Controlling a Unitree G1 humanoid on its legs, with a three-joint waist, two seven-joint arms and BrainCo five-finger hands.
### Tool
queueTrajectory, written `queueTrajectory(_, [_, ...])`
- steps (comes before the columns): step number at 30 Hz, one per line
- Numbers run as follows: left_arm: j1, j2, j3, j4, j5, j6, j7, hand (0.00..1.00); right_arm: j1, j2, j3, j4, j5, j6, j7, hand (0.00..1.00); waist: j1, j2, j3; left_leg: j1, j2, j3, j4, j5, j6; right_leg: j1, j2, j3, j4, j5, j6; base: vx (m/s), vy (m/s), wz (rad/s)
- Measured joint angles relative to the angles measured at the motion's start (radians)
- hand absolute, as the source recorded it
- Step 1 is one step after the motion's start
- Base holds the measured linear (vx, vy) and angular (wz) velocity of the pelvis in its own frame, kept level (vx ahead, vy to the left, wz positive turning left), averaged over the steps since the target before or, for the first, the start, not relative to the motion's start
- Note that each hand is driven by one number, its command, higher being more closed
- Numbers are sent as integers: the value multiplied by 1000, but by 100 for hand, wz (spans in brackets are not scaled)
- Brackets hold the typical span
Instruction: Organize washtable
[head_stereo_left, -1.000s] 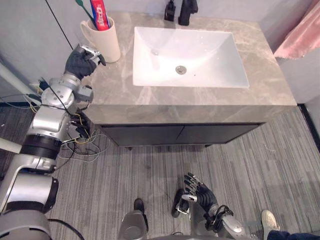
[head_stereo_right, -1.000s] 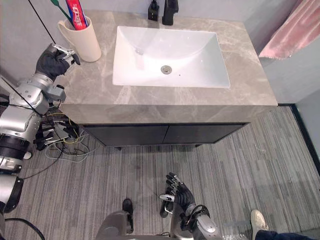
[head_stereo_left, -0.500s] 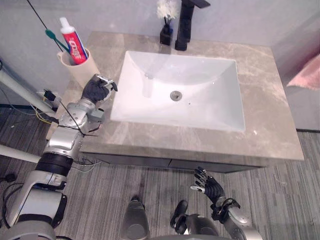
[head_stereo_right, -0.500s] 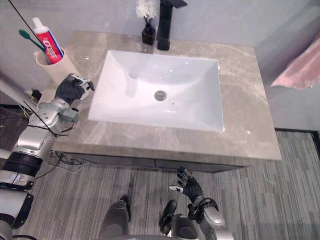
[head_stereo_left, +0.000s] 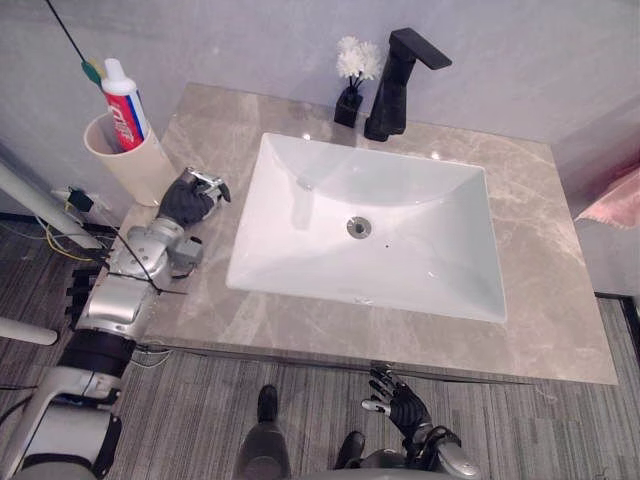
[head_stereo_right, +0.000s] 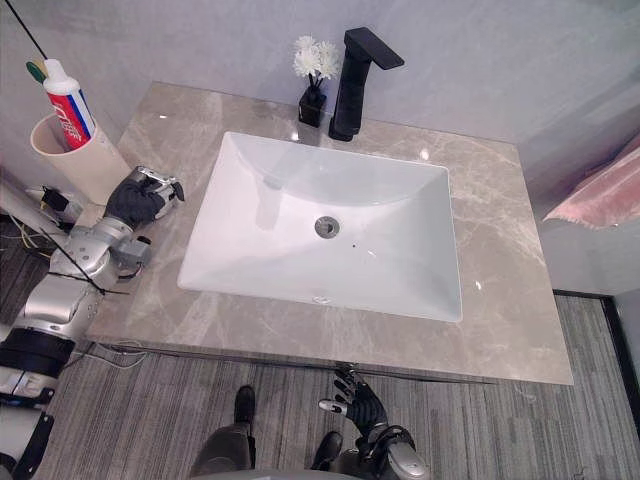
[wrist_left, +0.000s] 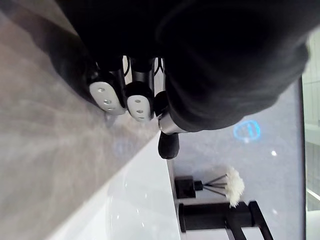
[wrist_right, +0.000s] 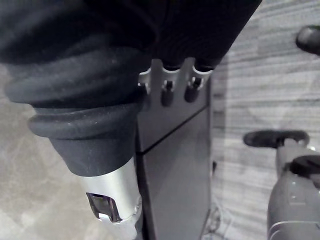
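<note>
Everything turns on the left of the basin (head_stereo_left: 370, 235). The cream cup (head_stereo_left: 128, 165) stands there at the counter's (head_stereo_left: 540, 290) left edge, and the left hand (head_stereo_left: 188, 200) sits on the stone between cup and basin. From that hand the cup lies just beside it, on the side away from the basin and a touch further back. I can't make out whether the two touch.

The left hand is clenched: its fingers are folded under against the marble and nothing shows inside them. It would have to unfold before it could wrap the cup, I'd judge.

The right hand (head_stereo_left: 400, 405) hangs low in front of the basin, below the counter's front edge, with its fingers loose and spread and nothing in them. It is well apart from the cup, so the left arm is plainly the nearer one.

The cup is tall, plain and matte, standing upright with its mouth up, so its long axis is vertical. A side-on wrap looks the natural approach rather than a reach from above. That's because a white and red toothpaste tube (head_stereo_left: 122, 105) pokes out of the mouth, cap up, with a green-headed toothbrush (head_stereo_left: 92, 72) leaning beside it. Both stand well above the rim, and a tilt could tip them out.

Behind the basin stand a black tap (head_stereo_left: 395, 85) and a small dark vase of white flowers (head_stereo_left: 350, 80) — neatly placed already, to my eye.
</note>
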Motion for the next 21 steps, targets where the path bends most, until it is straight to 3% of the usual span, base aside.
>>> queueTrajectory(7, [200, -91, -7, -129, 13, -19, -64, 100, -10, -5, -2, 30, -19, -2, 17, 0, -2, 47, -54, 43, 4, -4, -101, 58, -3, 3, 12, 11, -14, 0, 0, -61, -10, -1])
queueTrajectory(11, [288, -114, -71, -208, 21, -18, -124, 100, -17, -7, -1, 32, -19, -2, 20, 0, -3, 58, -61, 52, 1, -13, -123, 68, -8, 8, 11, 15, -14, -8, 10, -79, 14, 6])
queueTrajectory(21, [435, -212, -43, -324, -14, -20, -145, 100, -51, -27, 33, 49, -38, -11, 57, 0, -9, 81, -77, 53, -16, -37, -125, 88, 5, 14, 0, -10, -13, -7, 21, -27, 12, 7])
